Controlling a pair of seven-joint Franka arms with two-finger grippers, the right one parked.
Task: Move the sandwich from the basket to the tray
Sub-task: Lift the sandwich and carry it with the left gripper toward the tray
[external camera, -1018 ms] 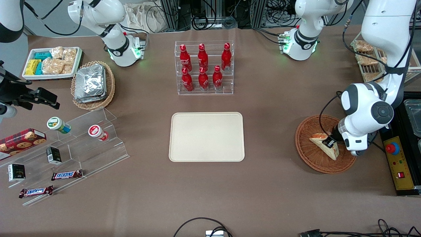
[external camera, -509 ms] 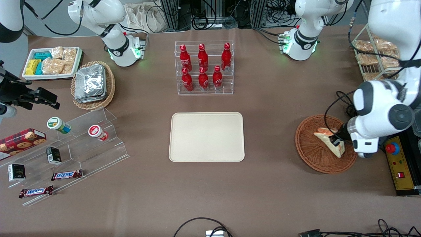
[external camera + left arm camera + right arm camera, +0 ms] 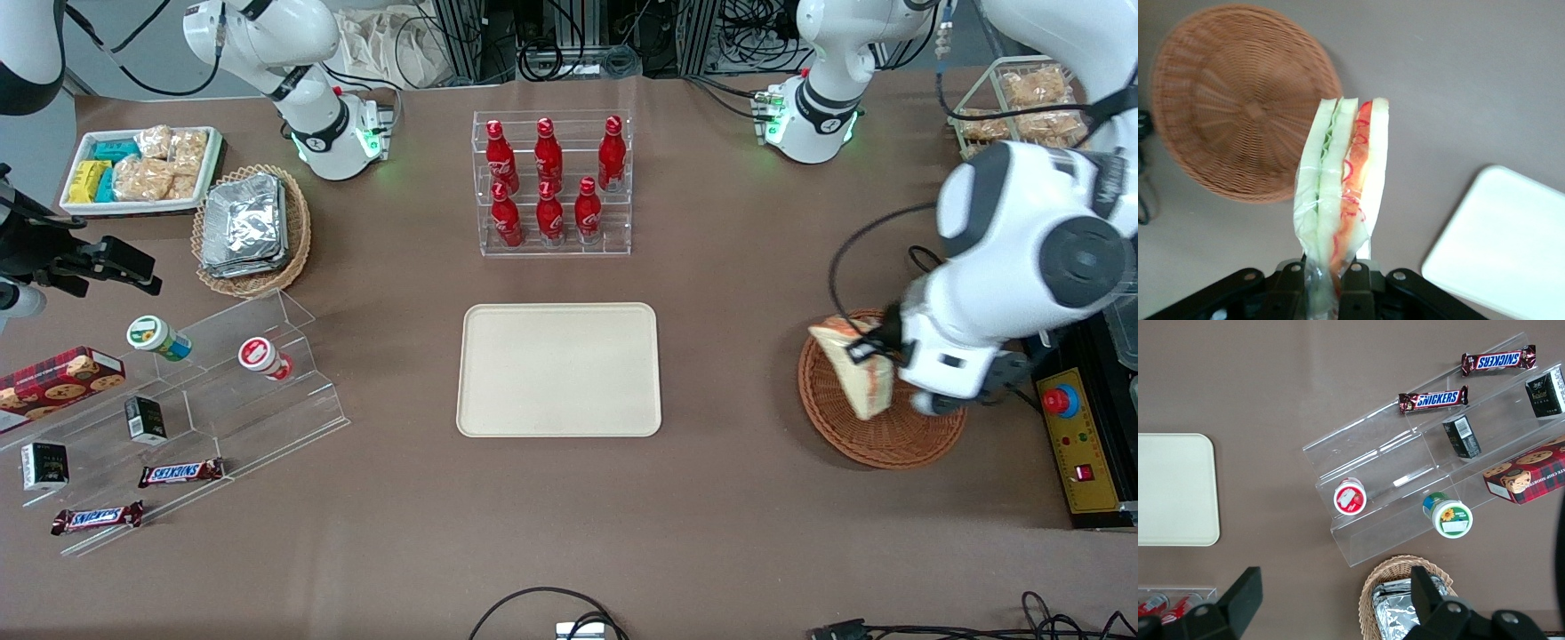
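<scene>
The sandwich [image 3: 855, 373] [image 3: 1343, 180], a pale bread wedge with orange-red and green filling in clear wrap, hangs in the air. My left gripper [image 3: 867, 351] [image 3: 1327, 277] is shut on its wrapped end and holds it above the rim of the reddish-brown wicker basket [image 3: 889, 436] [image 3: 1238, 107], at the basket's edge toward the tray. Nothing lies in the basket. The beige tray [image 3: 558, 370] [image 3: 1511, 247] sits flat at the table's middle, bare, well apart from the sandwich.
A clear rack of red bottles [image 3: 551, 182] stands farther from the front camera than the tray. A yellow control box [image 3: 1071, 436] lies beside the basket. A tan basket of foil packets [image 3: 251, 229] and clear snack steps [image 3: 178, 418] sit toward the parked arm's end.
The gripper has lifted the sandwich out of the basket and carried it toward the tray; the basket now holds nothing.
</scene>
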